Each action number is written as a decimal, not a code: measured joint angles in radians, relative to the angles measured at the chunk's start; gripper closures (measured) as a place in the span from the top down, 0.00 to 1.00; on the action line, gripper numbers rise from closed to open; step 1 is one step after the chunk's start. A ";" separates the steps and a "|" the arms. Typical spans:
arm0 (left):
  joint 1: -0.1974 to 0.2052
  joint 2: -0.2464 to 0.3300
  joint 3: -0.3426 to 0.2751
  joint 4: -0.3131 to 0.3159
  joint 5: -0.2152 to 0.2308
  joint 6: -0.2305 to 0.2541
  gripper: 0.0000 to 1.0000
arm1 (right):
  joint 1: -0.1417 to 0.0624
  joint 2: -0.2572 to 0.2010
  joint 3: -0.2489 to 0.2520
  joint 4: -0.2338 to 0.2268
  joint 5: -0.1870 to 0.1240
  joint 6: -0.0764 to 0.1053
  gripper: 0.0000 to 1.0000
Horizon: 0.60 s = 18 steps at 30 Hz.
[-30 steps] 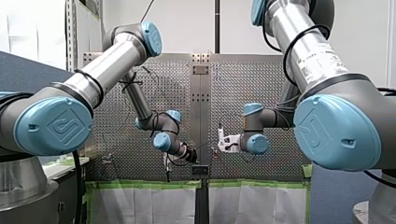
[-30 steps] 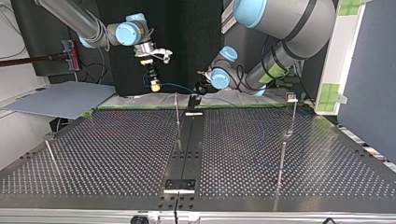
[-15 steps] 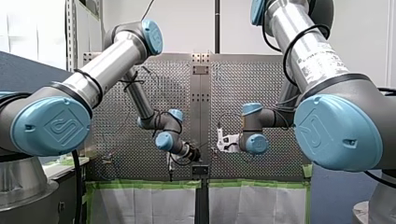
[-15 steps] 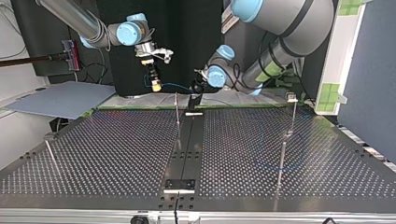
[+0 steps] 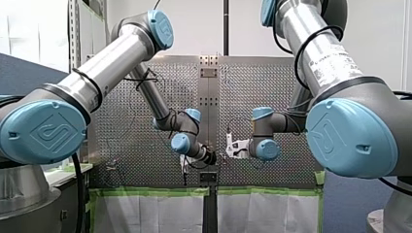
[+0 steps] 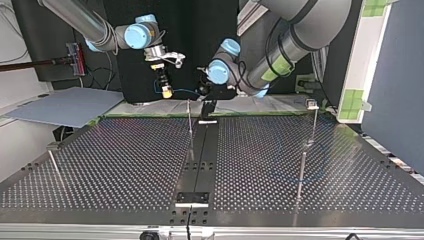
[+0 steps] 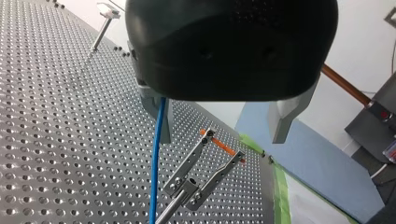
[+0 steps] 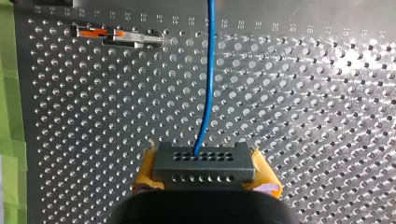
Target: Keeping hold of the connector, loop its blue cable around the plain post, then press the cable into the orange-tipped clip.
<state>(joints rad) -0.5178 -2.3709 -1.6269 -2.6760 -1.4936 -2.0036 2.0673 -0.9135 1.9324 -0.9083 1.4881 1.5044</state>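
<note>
Right wrist view: the right gripper (image 8: pixel 203 173) is clamping the black connector (image 8: pixel 203 162) between its yellow pads (image 8: pixel 145 179), so the "keep hold of it" part is going fine. The blue cable (image 8: pixel 208 84) is running straight ahead out of the connector over the table (image 8: pixel 303 116). It's passing well to one side of the orange-tipped clip (image 8: pixel 116 36), not through it.

Left wrist view: the left gripper (image 7: pixel 219 123) is hanging wide open and gripping nothing. The cable is dropping just beside one of its fingers (image 7: pixel 156 109), and I can't tell if they're touching. The clip below is sitting empty.

Top view: the cable is stretching between the two grippers above the table's far edge. It isn't wrapping any post (image 6: pixel 190 120) that I can see, so I'm guessing the loop and the press-in are both yet to do.

Front view: both grippers are hovering close together near the middle, too small to read any more.
</note>
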 joint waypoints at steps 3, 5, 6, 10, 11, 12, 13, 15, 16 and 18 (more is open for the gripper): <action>-0.011 0.000 -0.001 0.012 -0.018 -0.001 1.00 | 0.001 0.000 0.000 0.000 0.000 0.000 0.00; -0.017 0.000 -0.001 0.027 -0.024 -0.009 1.00 | 0.002 0.000 0.000 0.000 0.000 0.000 0.00; -0.020 0.000 -0.001 0.034 -0.025 -0.013 1.00 | 0.002 0.000 0.000 0.000 0.000 0.001 0.00; -0.027 0.000 -0.002 0.065 -0.026 -0.042 1.00 | 0.002 0.000 0.000 0.000 0.000 0.001 0.00; -0.028 0.000 -0.002 0.073 -0.026 -0.051 1.00 | 0.003 0.000 0.000 0.000 0.000 0.001 0.00; -0.028 -0.001 -0.002 0.078 -0.026 -0.058 1.00 | 0.003 0.000 0.000 0.000 0.000 0.001 0.00; -0.029 -0.001 -0.002 0.082 -0.026 -0.064 1.00 | 0.003 0.000 0.000 0.001 0.000 0.001 0.00; -0.030 -0.001 -0.002 0.088 -0.031 -0.075 0.84 | 0.003 0.000 0.000 0.001 0.000 0.001 0.00; -0.030 -0.001 -0.002 0.090 -0.035 -0.078 0.60 | 0.003 0.000 0.000 0.001 0.000 0.001 0.00; -0.030 -0.001 -0.002 0.091 -0.049 -0.079 0.44 | 0.003 0.000 0.000 0.002 0.000 0.001 0.00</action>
<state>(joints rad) -0.5477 -2.3717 -1.6289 -2.5845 -1.5431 -2.0823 2.0701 -0.9137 1.9324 -0.9064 1.4878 1.5051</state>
